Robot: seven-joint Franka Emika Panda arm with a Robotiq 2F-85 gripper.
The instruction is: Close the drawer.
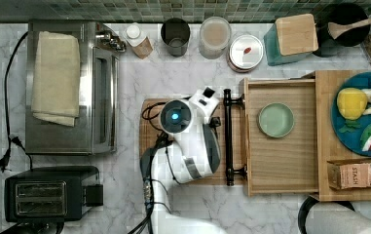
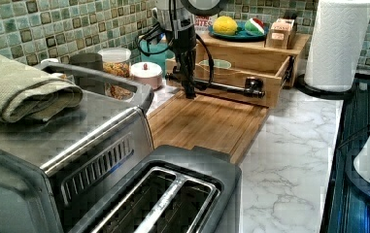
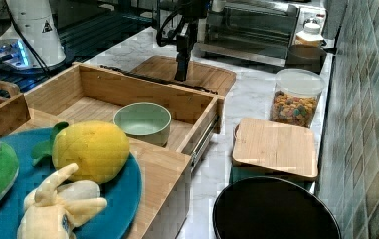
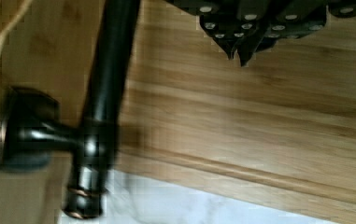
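Observation:
The light-wood drawer [image 1: 280, 163] stands pulled out of its cabinet, with a green bowl [image 1: 276, 120] inside. Its long black bar handle [image 1: 229, 141] faces the wooden cutting board [image 1: 217, 180]. My gripper [image 2: 190, 93] hangs point-down over the board, right beside the handle on the side away from the drawer front. In the wrist view the gripper [image 4: 239, 55] has its tips together and holds nothing, and the handle [image 4: 105, 84] lies a short way off. In the right view the gripper [image 3: 181, 75] stands just behind the drawer's front wall [image 3: 142, 92].
A toaster oven [image 1: 71, 87] with a folded towel and a toaster [image 1: 46, 192] stand at the top view's left. Jars and canisters [image 1: 215, 36] line the back wall. A blue plate of toy fruit [image 1: 363, 112] sits on the cabinet top. A paper towel roll [image 2: 338, 43] stands nearby.

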